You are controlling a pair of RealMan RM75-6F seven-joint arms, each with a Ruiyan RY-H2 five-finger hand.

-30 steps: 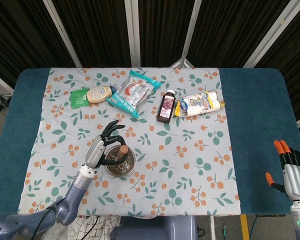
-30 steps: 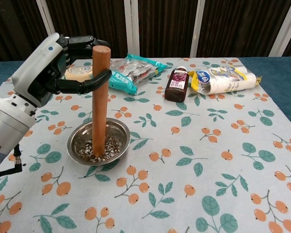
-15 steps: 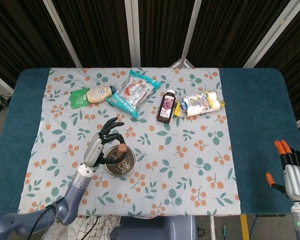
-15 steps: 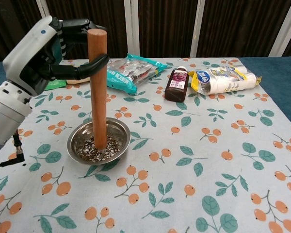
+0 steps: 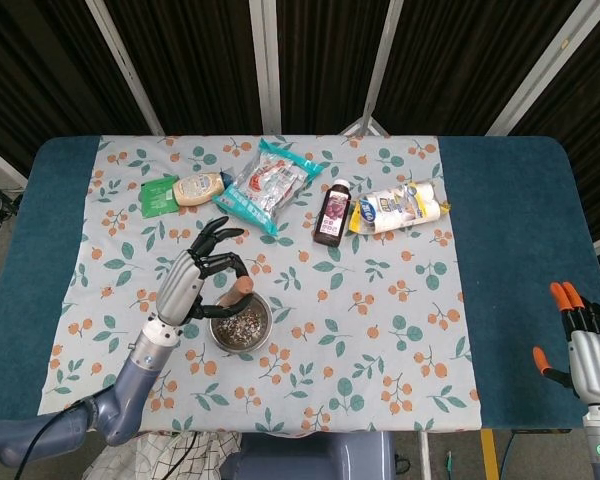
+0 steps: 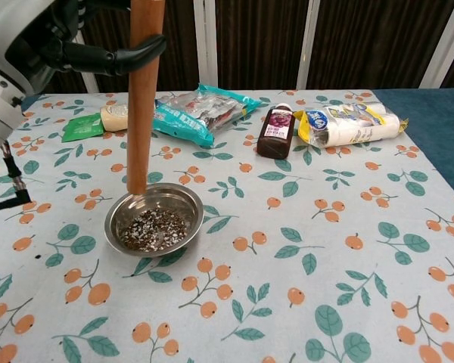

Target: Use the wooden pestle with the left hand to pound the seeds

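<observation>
Near the front-left of the desk (image 5: 500, 200), left hand (image 5: 192, 282) gripping the wooden pestle (image 6: 140, 98) upright, its lower end raised above the seeds (image 6: 154, 229) in the metal bowl (image 6: 189, 213), right hand (image 5: 580, 340) at the desk's front-right corner, fingers spread, holding nothing

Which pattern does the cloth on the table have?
The pale tablecloth carries orange berries and green leaves; the chest view shows it best.

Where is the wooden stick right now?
In the chest view the wooden pestle is upright on the left, held by the left hand, its tip lifted just above the metal bowl of seeds.
</observation>
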